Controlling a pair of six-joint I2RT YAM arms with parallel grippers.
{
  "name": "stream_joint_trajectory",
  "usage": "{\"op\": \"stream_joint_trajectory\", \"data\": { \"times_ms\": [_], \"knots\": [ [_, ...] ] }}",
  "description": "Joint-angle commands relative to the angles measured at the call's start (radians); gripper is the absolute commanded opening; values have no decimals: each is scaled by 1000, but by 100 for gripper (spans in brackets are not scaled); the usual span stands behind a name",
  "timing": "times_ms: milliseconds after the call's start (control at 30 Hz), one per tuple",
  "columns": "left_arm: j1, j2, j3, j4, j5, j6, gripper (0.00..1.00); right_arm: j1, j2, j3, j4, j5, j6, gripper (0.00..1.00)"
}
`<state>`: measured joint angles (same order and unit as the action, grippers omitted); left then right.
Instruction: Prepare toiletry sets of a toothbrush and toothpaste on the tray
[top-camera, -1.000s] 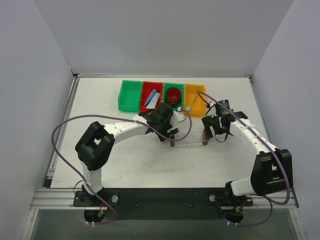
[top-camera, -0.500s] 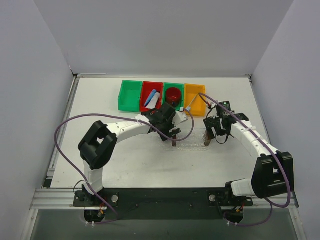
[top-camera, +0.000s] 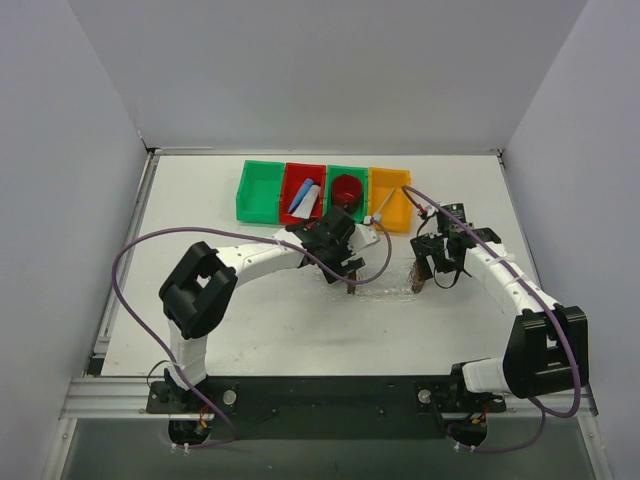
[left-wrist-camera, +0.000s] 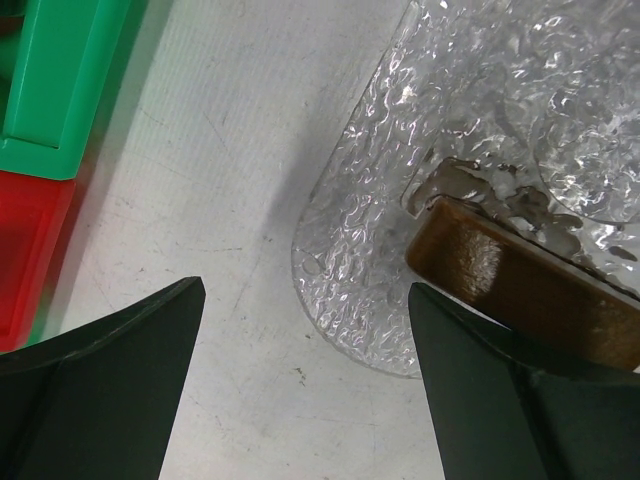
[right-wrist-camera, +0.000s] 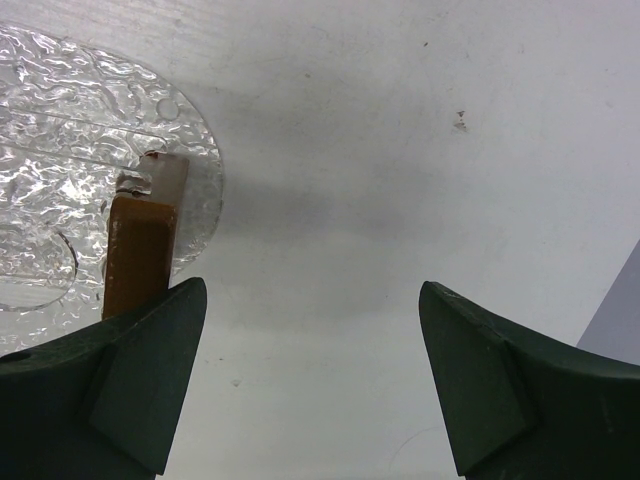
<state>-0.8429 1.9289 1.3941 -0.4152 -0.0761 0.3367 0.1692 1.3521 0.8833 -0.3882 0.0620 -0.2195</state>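
There are four bins in a row at the back of the counter (top-camera: 230, 310): a green bin (top-camera: 259, 190), a red bin (top-camera: 303, 170), a second green bin (top-camera: 333, 175) and an orange bin (top-camera: 390, 190). Two tubes lie in the red bin, one blue tube (top-camera: 298, 195) and one white tube (top-camera: 311, 201). One red cup (top-camera: 347, 188) sits in the second green bin. One toothbrush (top-camera: 377, 217) lies by the front of the orange bin. It is tiny, and I cannot tell if it is in the bin or out of it.

One bumpy clear tray (top-camera: 385, 287) sits in front of the bins. It has two wooden blocks, a left block (left-wrist-camera: 520, 285) and a right block (right-wrist-camera: 138, 250). From above, the clear part is very hard to see. Each block is partly hidden behind a finger.

The left pincer (left-wrist-camera: 306, 288) is wide open over the tray's edge and holds nothing. The right pincer (right-wrist-camera: 312, 287) is wide open too, holding nothing, just beside the right block.

The tray is well apart from the counter's edges. Bare counter lies between it and the arm bases. Walls stand on three sides.
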Motion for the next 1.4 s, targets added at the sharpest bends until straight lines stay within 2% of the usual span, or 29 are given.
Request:
{"op": "stream_joint_trajectory", "data": {
  "times_ms": [0, 700, 1067, 1267, 1367],
  "knots": [
    [-35, 24, 43, 65, 29, -11, 95, 9, -15, -20, -34, -93, 14, 83],
    [-22, -33, 19, 78, -10, 1, 95, -51, -71, -15, -35, -94, 22, 86],
    [68, -153, -4, 70, 24, 10, 96, -115, -185, 9, -35, -113, 8, 86],
    [139, -151, 91, 30, 52, -4, 96, -117, -218, 25, -37, -102, 20, 86],
    [165, -104, 218, -29, 76, -7, 96, -117, -235, 39, -40, -94, 29, 86]
  ]
}}
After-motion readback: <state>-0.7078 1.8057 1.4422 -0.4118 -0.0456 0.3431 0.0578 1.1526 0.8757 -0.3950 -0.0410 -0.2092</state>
